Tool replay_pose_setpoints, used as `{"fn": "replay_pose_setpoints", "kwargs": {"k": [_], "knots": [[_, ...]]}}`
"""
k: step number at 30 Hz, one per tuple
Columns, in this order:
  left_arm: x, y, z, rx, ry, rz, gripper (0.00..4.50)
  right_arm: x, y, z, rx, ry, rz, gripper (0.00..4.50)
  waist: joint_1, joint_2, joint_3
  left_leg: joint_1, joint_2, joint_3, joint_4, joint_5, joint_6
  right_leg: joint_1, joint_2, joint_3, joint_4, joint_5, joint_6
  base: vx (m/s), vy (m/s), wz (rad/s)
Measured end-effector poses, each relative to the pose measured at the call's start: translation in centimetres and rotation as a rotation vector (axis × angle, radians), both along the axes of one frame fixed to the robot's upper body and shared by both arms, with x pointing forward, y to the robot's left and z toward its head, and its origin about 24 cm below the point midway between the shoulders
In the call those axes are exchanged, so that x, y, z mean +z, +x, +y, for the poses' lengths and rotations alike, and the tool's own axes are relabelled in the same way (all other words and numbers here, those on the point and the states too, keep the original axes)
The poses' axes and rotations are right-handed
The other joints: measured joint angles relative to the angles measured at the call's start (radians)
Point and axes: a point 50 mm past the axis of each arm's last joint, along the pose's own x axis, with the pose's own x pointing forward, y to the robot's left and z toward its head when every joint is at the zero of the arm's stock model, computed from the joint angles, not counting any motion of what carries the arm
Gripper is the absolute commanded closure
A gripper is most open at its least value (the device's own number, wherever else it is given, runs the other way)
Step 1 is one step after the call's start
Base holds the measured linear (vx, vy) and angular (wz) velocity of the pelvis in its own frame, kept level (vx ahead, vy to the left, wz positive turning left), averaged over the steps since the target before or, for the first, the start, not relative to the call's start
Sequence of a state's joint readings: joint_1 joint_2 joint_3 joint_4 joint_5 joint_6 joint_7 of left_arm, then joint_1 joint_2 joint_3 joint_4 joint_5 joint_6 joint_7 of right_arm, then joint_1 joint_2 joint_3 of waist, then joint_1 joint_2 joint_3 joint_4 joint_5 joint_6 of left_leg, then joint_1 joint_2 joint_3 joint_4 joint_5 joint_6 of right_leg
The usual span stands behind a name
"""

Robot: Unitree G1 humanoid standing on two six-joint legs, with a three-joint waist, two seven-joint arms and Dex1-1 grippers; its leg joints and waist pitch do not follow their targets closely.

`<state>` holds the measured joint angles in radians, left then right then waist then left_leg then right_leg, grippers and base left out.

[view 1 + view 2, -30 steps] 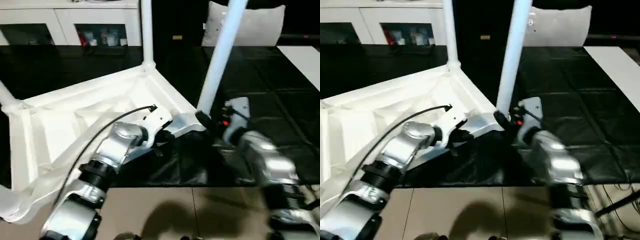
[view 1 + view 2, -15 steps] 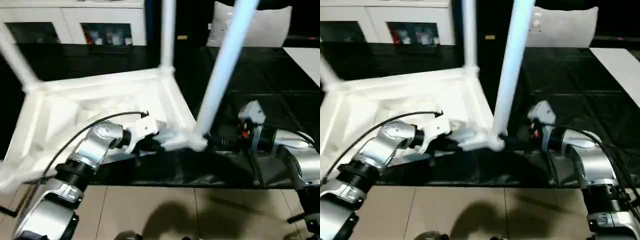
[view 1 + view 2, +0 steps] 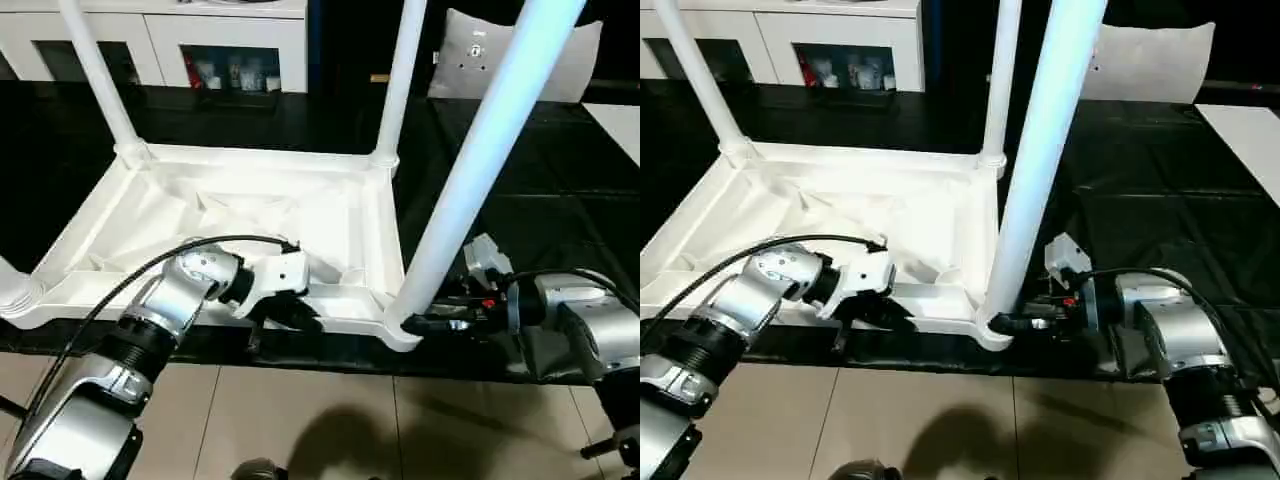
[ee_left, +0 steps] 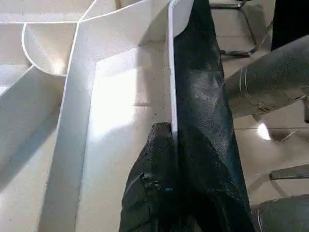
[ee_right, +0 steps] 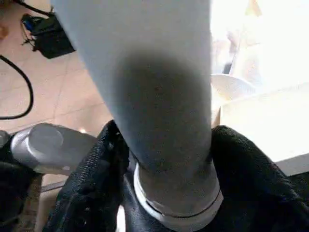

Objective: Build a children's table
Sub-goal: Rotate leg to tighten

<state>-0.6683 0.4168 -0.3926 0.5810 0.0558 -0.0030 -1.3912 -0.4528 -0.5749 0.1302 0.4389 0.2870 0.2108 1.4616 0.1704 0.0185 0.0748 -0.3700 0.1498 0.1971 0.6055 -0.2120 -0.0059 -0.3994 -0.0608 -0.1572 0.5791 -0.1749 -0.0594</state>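
Dark plastic sheeting (image 3: 560,190) covers a work table back here, with tan floor tile (image 3: 330,420) below nearest the robot. So the children's table (image 3: 250,215) is lying upside down on that black sheet, ribbed underside facing up, its near long edge right along where the sheet ends. Legs stick straight up out of the corner sockets: the near right leg (image 3: 480,150) is the big one in front, the far right leg (image 3: 400,80) stands behind it, and the far left leg (image 3: 95,70) is up at the other back corner. At the near left corner (image 3: 15,295) I can only see the rounded socket end.

The left gripper (image 3: 290,315) is pinched tight on the table's near rim (image 4: 170,72), and in the left wrist view the thin white edge runs right in between its black fingers (image 4: 154,159). The right gripper (image 3: 1015,322) has come in level from the right, and its fingers (image 5: 96,164) sit on either side of the base of the near right leg, hugging it just above the socket.

Further out there's a white pillow (image 3: 560,60) against the back right, and white glass-door cabinets (image 3: 190,45) along the back wall.
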Motion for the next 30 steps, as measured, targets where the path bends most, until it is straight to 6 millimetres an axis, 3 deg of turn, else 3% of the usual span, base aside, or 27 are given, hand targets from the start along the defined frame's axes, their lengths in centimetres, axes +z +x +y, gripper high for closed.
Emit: {"fn": "replay_pose_setpoints", "kwargs": {"k": [4, 12, 15, 19, 22, 25, 29, 30], "knots": [[0.0, 0.0, 0.0, -0.004, -0.004, 0.005, 4.50, 0.0, 0.1, 0.0, 0.012, 0.003, 0.006, 2.38, 0.001, 0.000, 0.000, 0.000, 0.000, 0.000, 0.000, 0.000, 0.000, 0.000, 0.000, 0.000, 0.000, 0.000, 0.000, 0.000, 0.000, 0.00], [-0.2, 0.1, -0.2, 0.046, -0.031, 0.064, 4.50, -0.8, -0.4, 0.2, -0.046, 0.068, 0.023, 2.46, 0.001, 0.000, 0.000, 0.000, 0.000, 0.000, 0.000, 0.000, 0.000, 0.000, 0.000, 0.000, 0.000, 0.001, -0.001, 0.000, 0.000, 0.00], [-0.3, 0.6, 0.1, 0.171, -0.042, 0.076, 4.50, -1.0, 0.4, 1.3, -0.186, 0.069, -0.022, 2.47, -0.012, 0.000, 0.000, 0.003, 0.001, 0.000, 0.000, 0.002, -0.002, 0.001, 0.001, 0.000, 0.001, 0.002, -0.002, 0.000, 0.000, 0.00], [-0.4, 1.4, -0.5, 0.342, -0.064, 0.064, 4.50, -1.0, 2.6, 3.2, -0.471, 0.058, -0.064, 2.52, -0.061, -0.003, 0.000, 0.005, 0.001, 0.000, 0.000, 0.004, -0.007, 0.002, 0.001, 0.000, 0.000, 0.004, -0.002, 0.000, 0.000, 0.00], [-0.5, 2.0, -1.9, 0.491, -0.102, 0.061, 4.50, -0.8, 4.3, 4.5, -0.705, 0.044, -0.073, 2.52, -0.081, -0.003, 0.000, 0.005, 0.001, 0.000, -0.001, 0.005, -0.008, 0.002, 0.001, 0.000, 0.000, 0.005, -0.003, 0.000, 0.000, 0.00], [-0.5, 2.5, -4.0, 0.603, -0.126, 0.044, 4.50, -0.6, 5.5, 5.2, -0.899, 0.036, -0.083, 2.52, -0.081, -0.002, 0.000, 0.004, 0.001, 0.000, -0.002, 0.006, -0.007, 0.001, 0.001, 0.000, -0.001, 0.006, -0.003, 0.000, 0.000, 0.00], [-0.4, 2.7, -5.0, 0.645, -0.135, 0.021, 4.50, -0.5, 5.9, 5.3, -0.969, 0.029, -0.124, 2.52, -0.070, 0.000, -0.001, 0.003, 0.001, 0.001, -0.006, 0.005, -0.006, -0.001, 0.001, 0.000, -0.001, 0.004, -0.004, 0.000, 0.000, 0.00], [-0.4, 2.7, -5.1, 0.647, -0.136, 0.020, 4.50, -0.5, 5.9, 5.3, -0.973, 0.029, -0.126, 2.18, -0.069, 0.000, -0.001, 0.003, 0.001, 0.001, -0.006, 0.005, -0.005, -0.001, 0.001, 0.000, 0.000, 0.004, -0.006, 0.000, 0.000, 0.00]]}}
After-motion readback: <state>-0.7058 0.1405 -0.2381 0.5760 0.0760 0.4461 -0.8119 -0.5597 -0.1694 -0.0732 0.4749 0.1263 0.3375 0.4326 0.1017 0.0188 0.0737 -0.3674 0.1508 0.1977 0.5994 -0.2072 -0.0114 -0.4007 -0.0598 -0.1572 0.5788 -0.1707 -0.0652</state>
